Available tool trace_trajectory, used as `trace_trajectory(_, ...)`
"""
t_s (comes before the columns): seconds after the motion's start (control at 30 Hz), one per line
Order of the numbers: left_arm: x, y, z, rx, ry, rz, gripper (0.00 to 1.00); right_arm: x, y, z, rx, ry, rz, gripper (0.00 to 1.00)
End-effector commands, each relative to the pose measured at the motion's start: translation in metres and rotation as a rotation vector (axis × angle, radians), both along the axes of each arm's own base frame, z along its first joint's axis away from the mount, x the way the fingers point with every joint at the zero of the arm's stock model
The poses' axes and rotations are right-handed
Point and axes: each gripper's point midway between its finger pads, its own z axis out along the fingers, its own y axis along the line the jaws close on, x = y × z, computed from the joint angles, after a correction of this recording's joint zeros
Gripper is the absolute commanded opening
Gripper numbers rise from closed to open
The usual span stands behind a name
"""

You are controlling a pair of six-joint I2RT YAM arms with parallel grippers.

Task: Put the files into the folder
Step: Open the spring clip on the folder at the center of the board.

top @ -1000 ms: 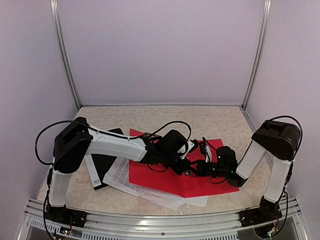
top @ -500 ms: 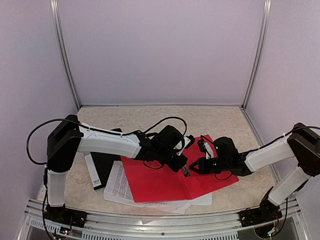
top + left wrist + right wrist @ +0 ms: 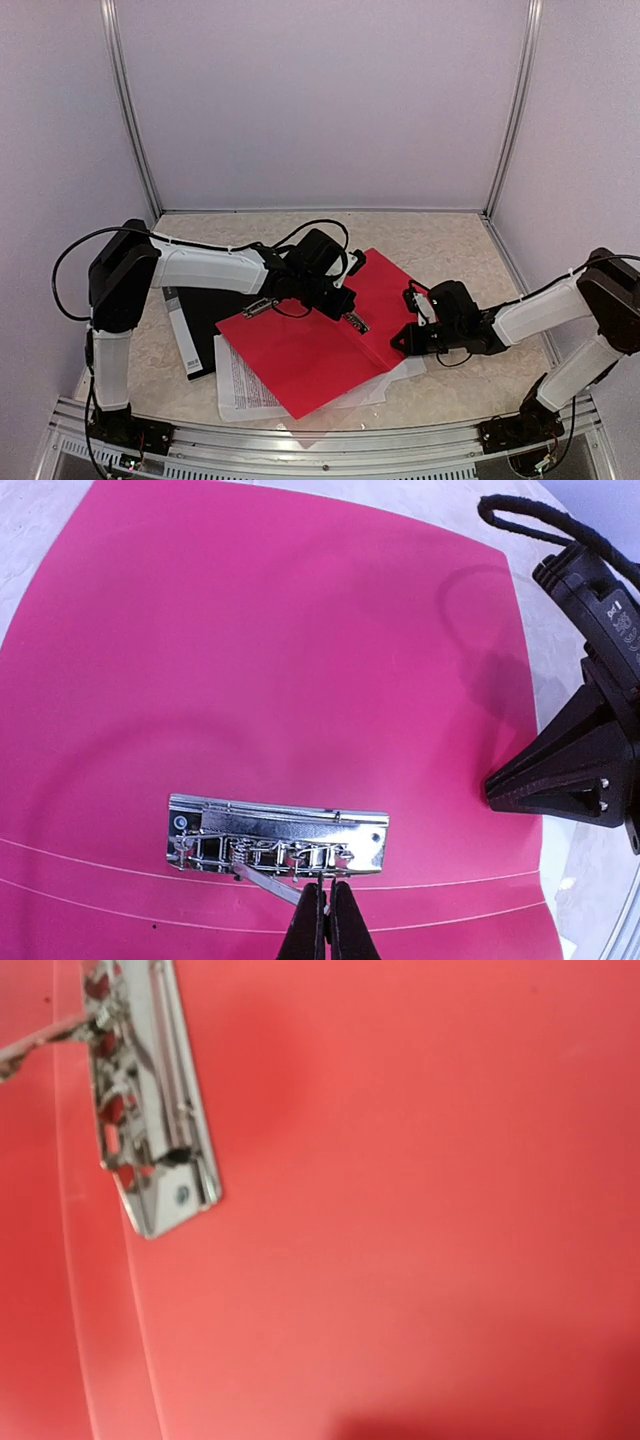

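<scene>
The red folder (image 3: 300, 360) lies open on the table, its inside face up (image 3: 250, 660). A chrome clip (image 3: 275, 845) is fixed near its spine. My left gripper (image 3: 325, 920) is shut on the clip's thin metal lever (image 3: 265, 880); in the top view the left gripper (image 3: 346, 313) sits over the middle of the folder. The files (image 3: 240, 385), white printed sheets, stick out from under the folder's near left edge. My right gripper (image 3: 404, 340) is shut, its tips (image 3: 492, 785) at the folder's right edge. Its own view shows only the red folder (image 3: 400, 1210) and the clip (image 3: 150, 1110).
A black binder (image 3: 200, 325) with a white label lies to the left, partly under the folder and my left arm. An aluminium rail (image 3: 300, 440) runs along the near table edge. White walls enclose the back and both sides.
The folder has swung and slid to the left, pulled by the clip in my left gripper. My right arm has stretched out low, and its gripper has drawn back to the folder's right edge.
</scene>
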Motion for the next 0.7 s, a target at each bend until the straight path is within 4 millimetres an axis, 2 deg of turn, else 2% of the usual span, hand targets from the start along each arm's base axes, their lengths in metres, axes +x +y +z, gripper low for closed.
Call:
trace_trajectory(0.0,0.006,0.010,0.006,-0.008,0.025,0.019,0.00,-0.014,-0.027,-0.045,-0.111,0.089,-0.048,0.04)
trace_trajectory(0.13,0.016,0.020,0.003,0.003,0.034,0.056,0.00,-0.023,-0.032,-0.061,-0.119,0.125,-0.058,0.02)
trace_trajectory(0.23,0.029,0.036,-0.003,0.021,0.044,0.108,0.00,-0.029,-0.036,-0.068,-0.117,0.143,-0.069,0.02)
trace_trajectory(0.33,0.040,0.049,-0.006,0.018,0.059,0.146,0.00,-0.032,-0.039,-0.070,-0.113,0.150,-0.079,0.01)
trace_trajectory(0.53,0.055,0.069,0.000,0.001,0.059,0.192,0.00,-0.037,-0.042,-0.074,-0.114,0.165,-0.086,0.01)
trace_trajectory(0.67,0.068,0.088,-0.006,0.032,0.057,0.248,0.02,-0.038,-0.041,-0.074,-0.106,0.166,-0.082,0.01)
